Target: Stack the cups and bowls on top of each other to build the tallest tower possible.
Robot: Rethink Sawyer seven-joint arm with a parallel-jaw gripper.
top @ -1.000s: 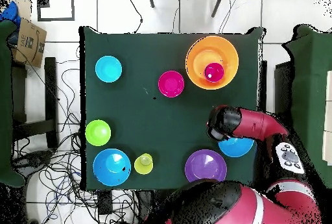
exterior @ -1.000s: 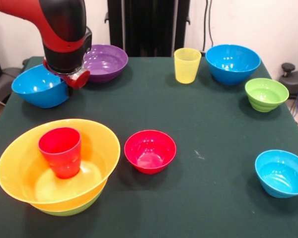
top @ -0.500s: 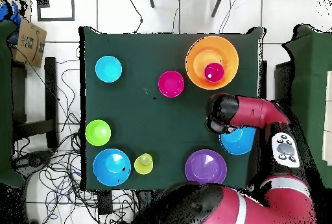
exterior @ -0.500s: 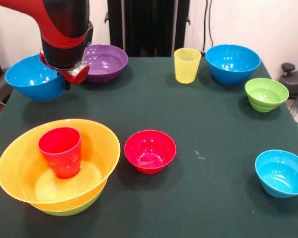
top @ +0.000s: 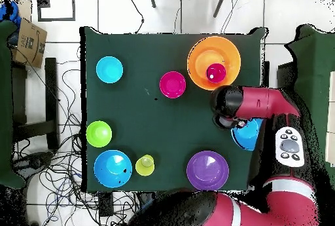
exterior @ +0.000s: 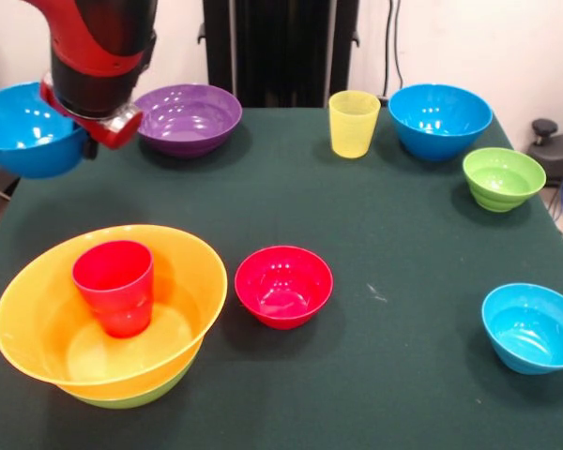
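Note:
My gripper (exterior: 87, 141) is shut on the rim of a medium blue bowl (exterior: 23, 127) and holds it in the air at the table's far left corner. In the overhead view the gripper (top: 227, 120) holds that bowl (top: 248, 135) at the table's right edge, just below the tower. The tower stands at the front left: a large orange bowl (exterior: 38, 328) nested in a lime-green bowl (exterior: 141, 396), with a red cup (exterior: 115, 286) upright inside. The yellow cup (exterior: 354, 122) stands upright at the back.
On the green table (exterior: 375, 234) sit a purple bowl (exterior: 192, 117) beside the gripper, a small red bowl (exterior: 283, 286) right of the tower, a second medium blue bowl (exterior: 440, 120), a ribbed green bowl (exterior: 503, 178) and a small blue bowl (exterior: 532, 328).
The gripper has lifted the blue bowl off the table and carried it left and up in the front view, out past the table's edge. Nothing else has moved.

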